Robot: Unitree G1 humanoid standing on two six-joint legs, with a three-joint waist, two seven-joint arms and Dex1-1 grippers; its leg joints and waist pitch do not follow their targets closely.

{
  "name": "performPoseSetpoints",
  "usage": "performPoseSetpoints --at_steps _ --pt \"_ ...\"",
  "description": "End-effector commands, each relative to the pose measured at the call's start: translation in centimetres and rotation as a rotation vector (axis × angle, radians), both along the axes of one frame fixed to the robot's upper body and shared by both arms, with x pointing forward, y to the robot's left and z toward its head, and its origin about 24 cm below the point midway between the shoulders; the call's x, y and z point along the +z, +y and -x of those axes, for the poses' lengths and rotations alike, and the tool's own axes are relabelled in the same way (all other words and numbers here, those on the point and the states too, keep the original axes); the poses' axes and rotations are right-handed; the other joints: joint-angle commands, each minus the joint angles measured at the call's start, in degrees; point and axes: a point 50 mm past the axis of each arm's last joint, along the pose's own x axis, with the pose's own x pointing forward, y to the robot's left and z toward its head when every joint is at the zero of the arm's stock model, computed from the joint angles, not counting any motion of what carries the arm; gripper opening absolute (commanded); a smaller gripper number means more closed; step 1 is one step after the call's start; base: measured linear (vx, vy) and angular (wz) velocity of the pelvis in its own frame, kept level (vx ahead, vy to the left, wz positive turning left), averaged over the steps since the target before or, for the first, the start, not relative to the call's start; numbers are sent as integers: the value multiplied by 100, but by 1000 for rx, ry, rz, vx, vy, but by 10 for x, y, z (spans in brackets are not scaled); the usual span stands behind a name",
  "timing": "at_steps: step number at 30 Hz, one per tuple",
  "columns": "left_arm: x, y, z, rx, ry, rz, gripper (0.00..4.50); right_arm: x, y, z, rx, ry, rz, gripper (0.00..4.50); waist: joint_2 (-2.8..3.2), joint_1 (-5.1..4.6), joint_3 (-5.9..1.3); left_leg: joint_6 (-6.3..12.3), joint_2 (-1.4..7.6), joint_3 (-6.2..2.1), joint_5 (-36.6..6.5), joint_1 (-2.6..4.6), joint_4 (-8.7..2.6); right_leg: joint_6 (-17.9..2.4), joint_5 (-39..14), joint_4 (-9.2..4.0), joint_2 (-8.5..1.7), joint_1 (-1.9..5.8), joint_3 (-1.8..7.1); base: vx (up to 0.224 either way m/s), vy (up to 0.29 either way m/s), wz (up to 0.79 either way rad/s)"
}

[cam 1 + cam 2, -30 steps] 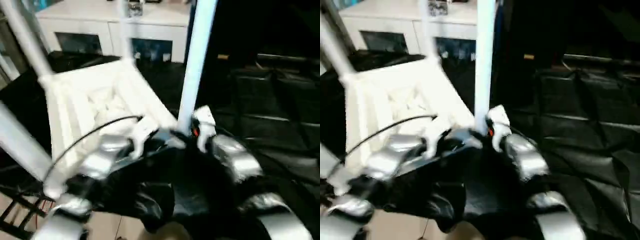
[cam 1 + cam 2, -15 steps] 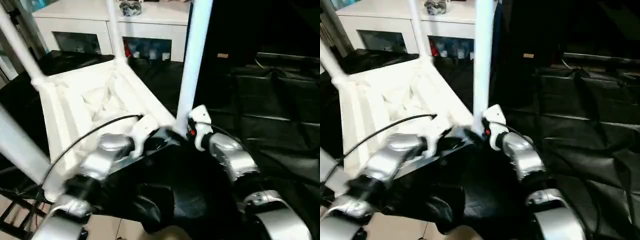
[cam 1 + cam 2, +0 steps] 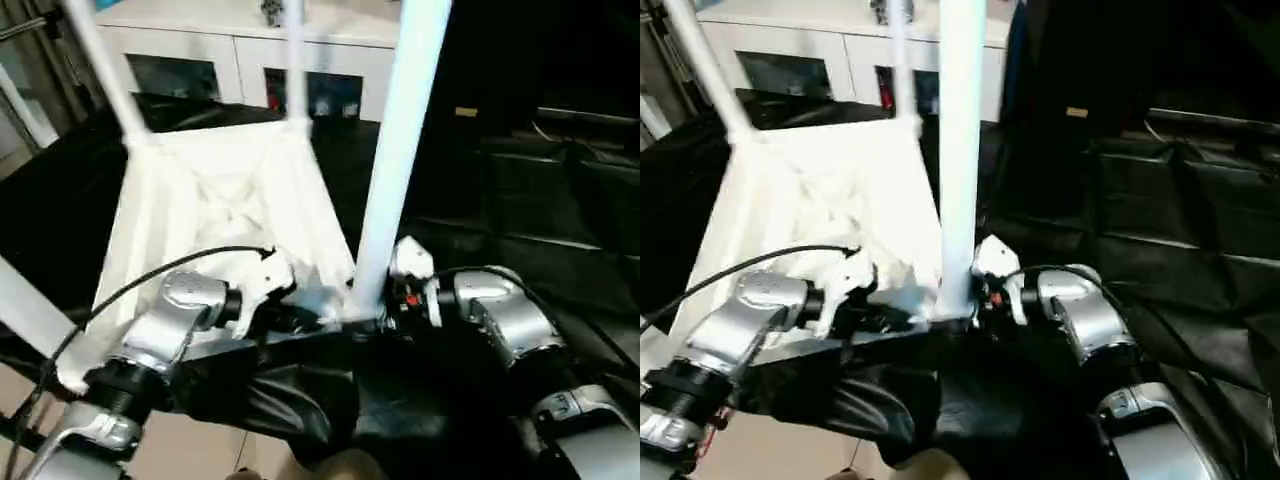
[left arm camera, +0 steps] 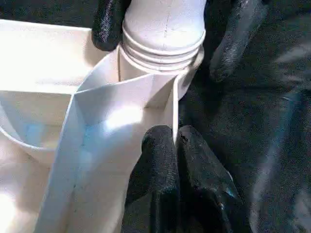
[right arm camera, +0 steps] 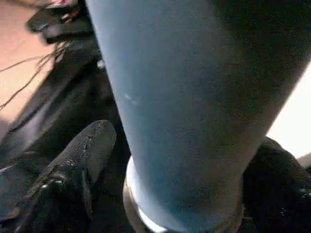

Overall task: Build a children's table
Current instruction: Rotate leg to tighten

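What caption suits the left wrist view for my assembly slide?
Left gripper pinching the tabletop rim beside the corner socket holding a leg.

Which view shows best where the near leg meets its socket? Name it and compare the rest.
The left wrist view: the leg enters the socket, its ringed end sharp and close. The right wrist view has the same leg from very near, its joint barely seen. The eye views show the leg with its top cut off, the joint small.

A lab-like room: black sheeting [image 3: 560, 200] over the worktop, white glass-doored cabinet [image 3: 240, 60] behind.
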Motion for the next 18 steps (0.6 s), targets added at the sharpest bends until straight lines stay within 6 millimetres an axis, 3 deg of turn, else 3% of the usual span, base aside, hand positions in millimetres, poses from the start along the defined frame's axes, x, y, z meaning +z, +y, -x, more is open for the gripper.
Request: performPoseSetpoints --at_steps 1,11,18 --pt "10 -9 3 -88 -23 41 0 2 4 4 61 0 -5 373 -37 -15 -347 391 79 61 -1092 47 -384 -1566 -574 -337 -177 304 139 0 0 0" --pt "10 -6 7 -107 3 49 0 1 5 9 99 33 -27 290 -44 -3 -349 458 76 68 -920 41 -367 -1639 -353 -314 -175 308 134 0 0 0" --pt "6 -13 -9 51 -58 42 0 -8 8 9 9 59 -76 266 -52 -4 -325 325 75 60 -1177 52 -395 -1518 -831 -366 -185 299 148 0 0 0"
